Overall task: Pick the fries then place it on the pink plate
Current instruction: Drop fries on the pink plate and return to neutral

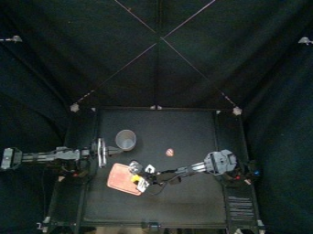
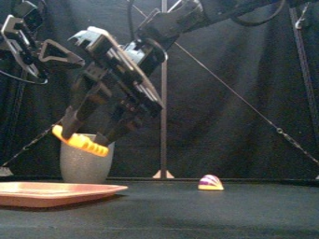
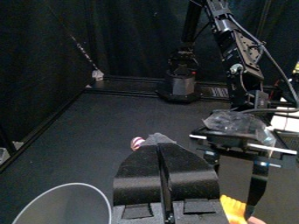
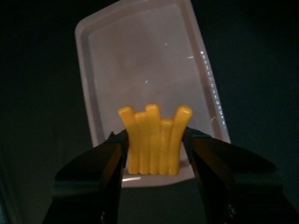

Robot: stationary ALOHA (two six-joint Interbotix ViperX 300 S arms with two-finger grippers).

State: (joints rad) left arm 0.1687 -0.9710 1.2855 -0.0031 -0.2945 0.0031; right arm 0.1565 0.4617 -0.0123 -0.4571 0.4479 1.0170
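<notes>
The yellow fries (image 4: 155, 140) lie nearly flat between the jaws of my right gripper (image 4: 156, 164), which is shut on them. They are held just above the near end of the pink plate (image 4: 140, 70). In the front view the fries (image 2: 81, 141) sit a little above the plate (image 2: 56, 192) at the left, with the right gripper (image 2: 90, 131) tilted down over it. From above, the right gripper (image 1: 137, 174) is over the plate (image 1: 120, 182). My left gripper (image 3: 167, 166) rests shut at the table's left (image 1: 88, 155).
A tall grey speckled cup (image 1: 126, 139) stands behind the plate, also the grey cup (image 2: 85, 164) in the front view. A small pink and yellow toy (image 1: 170, 152) lies near the table's middle, to the right of the cup (image 2: 211, 183).
</notes>
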